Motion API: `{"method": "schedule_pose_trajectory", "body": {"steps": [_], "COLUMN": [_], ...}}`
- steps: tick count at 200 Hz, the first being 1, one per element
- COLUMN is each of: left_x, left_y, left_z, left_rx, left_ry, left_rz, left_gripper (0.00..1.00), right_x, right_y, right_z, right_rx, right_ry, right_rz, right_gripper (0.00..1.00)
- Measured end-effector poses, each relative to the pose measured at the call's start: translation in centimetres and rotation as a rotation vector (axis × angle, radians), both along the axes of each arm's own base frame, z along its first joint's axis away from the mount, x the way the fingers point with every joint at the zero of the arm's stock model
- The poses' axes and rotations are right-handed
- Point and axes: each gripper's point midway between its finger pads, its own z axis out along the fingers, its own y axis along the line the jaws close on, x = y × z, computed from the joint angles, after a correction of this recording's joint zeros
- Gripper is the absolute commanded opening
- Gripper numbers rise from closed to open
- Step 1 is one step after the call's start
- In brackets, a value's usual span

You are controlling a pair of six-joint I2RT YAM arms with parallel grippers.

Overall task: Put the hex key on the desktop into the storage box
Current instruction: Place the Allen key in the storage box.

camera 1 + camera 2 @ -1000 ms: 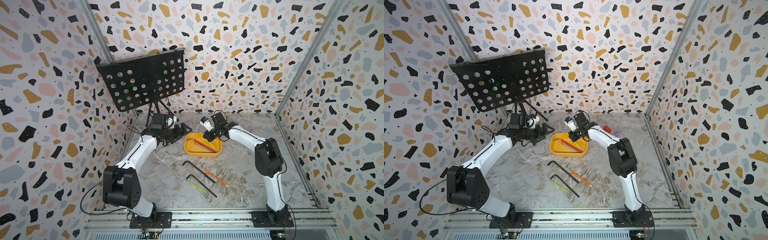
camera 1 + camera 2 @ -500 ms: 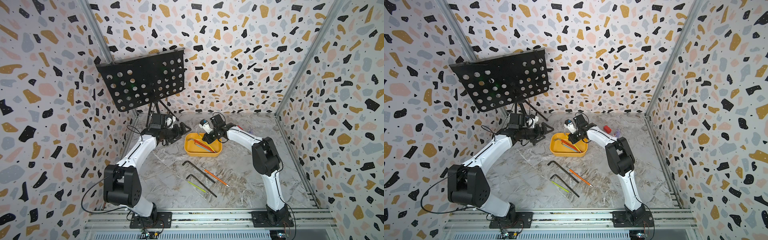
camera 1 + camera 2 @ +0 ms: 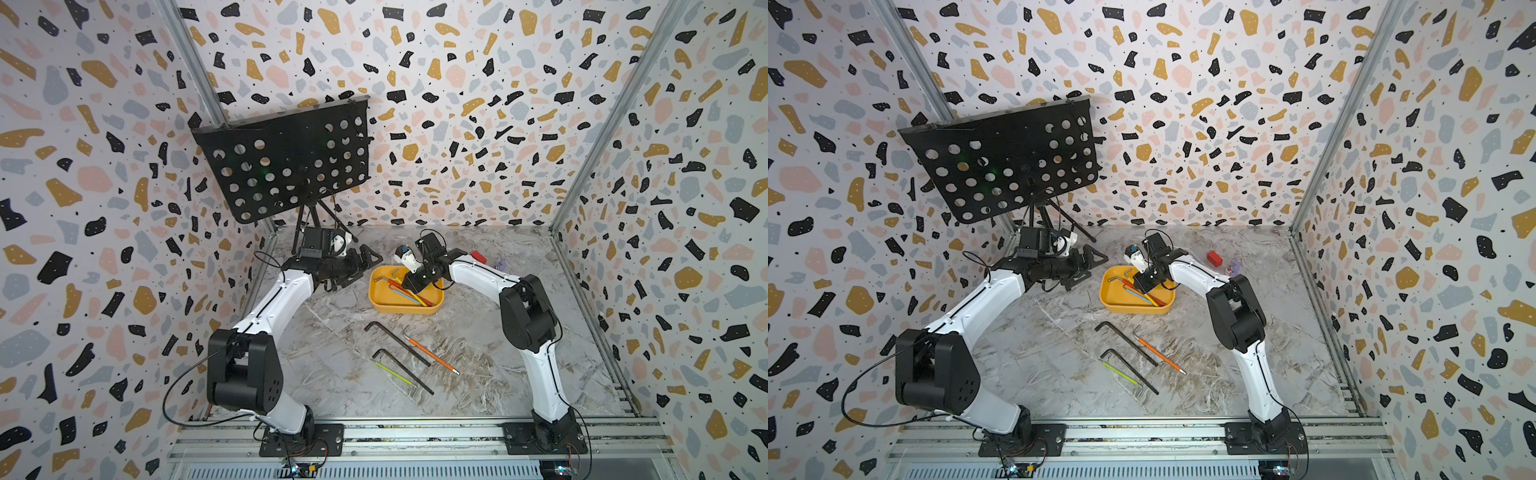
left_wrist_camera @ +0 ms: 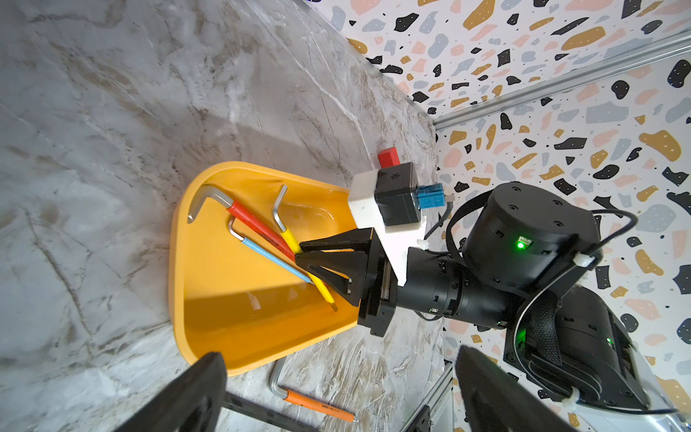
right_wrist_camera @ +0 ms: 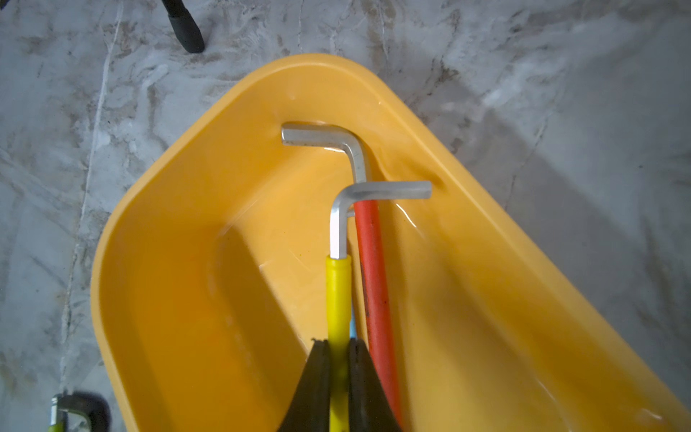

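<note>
Pinching yellow-sleeved steel hex key [image 5: 338, 291] in right claw [image 5: 338, 348], inside shallow yellow-orange plastic tub [image 5: 168, 232] (left claw [image 4: 340, 359] spread wide)

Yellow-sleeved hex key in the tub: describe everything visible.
The yellow hex key is an L-shaped silver metal rod with a glossy yellow sleeve on its long arm. It sits inside the storage box, its short bare end crossing over the red hex key. The jaws of the right gripper pinch its sleeve from both sides.
</note>
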Motion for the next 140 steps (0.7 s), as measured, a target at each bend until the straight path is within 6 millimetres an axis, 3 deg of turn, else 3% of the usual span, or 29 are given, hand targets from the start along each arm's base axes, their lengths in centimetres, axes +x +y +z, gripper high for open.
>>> {"method": "schedule_pose_trajectory", "body": {"steps": [37,101,140], "left_x": [0.0,0.0,0.0], "left_y": [0.0,0.0,0.0], "left_z": [0.0,0.0,0.0], "left_rx": [0.0,0.0,0.001], "left_ry": [-0.001,-0.002,-0.003], "left_rz": [0.0,0.0,0.001], "left_gripper": [1.0,1.0,1.0], "right_x": [0.0,0.0,-1.3], "right_y": [-0.1,-0.4,-1.6], "right_z": [-0.1,0.3,4.0], "right_rx": [-0.009,-0.013,0.007], "right_ry": [-0.002,-0.011,-0.056], "right_rz": [-0.001,-0.01,-0.021], "right_gripper": [0.3,0.33,0.33]}}
